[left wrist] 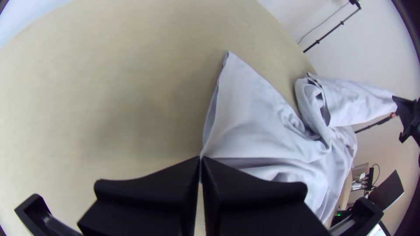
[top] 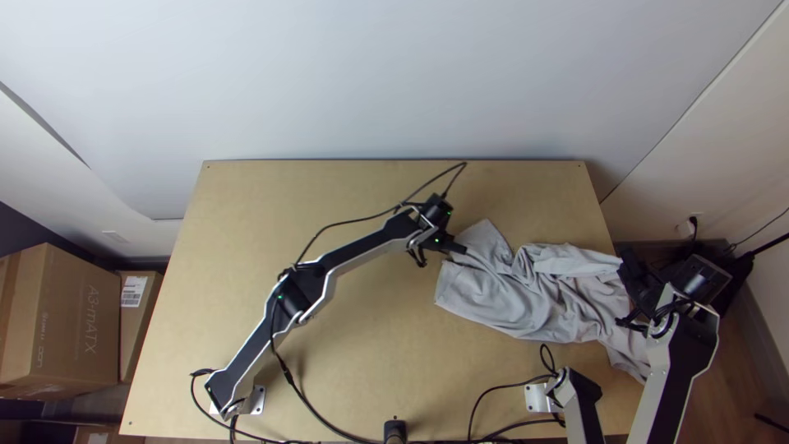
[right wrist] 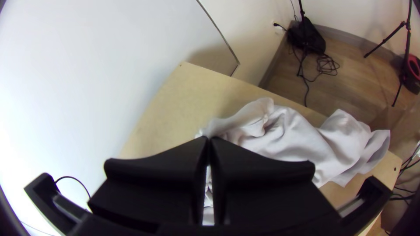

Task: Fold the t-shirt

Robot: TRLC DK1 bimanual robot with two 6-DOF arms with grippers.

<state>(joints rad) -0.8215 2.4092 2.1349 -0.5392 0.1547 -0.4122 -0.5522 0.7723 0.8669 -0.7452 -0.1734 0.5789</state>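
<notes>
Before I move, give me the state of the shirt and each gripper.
T-shirt: bunched and wrinkled at the table's right side, not folded; one part raised at the right gripper.
Left gripper: shut, a shirt edge at its fingertips.
Right gripper: shut on the raised part.

Top view: one table [top: 271, 197], centre; one shirt [top: 526, 304], right; two arms [top: 362, 249]; two grippers [top: 463, 248]; at least three boxes [top: 74, 321], left. Right wrist view: two tripods [right wrist: 408, 26], upper right.
</notes>
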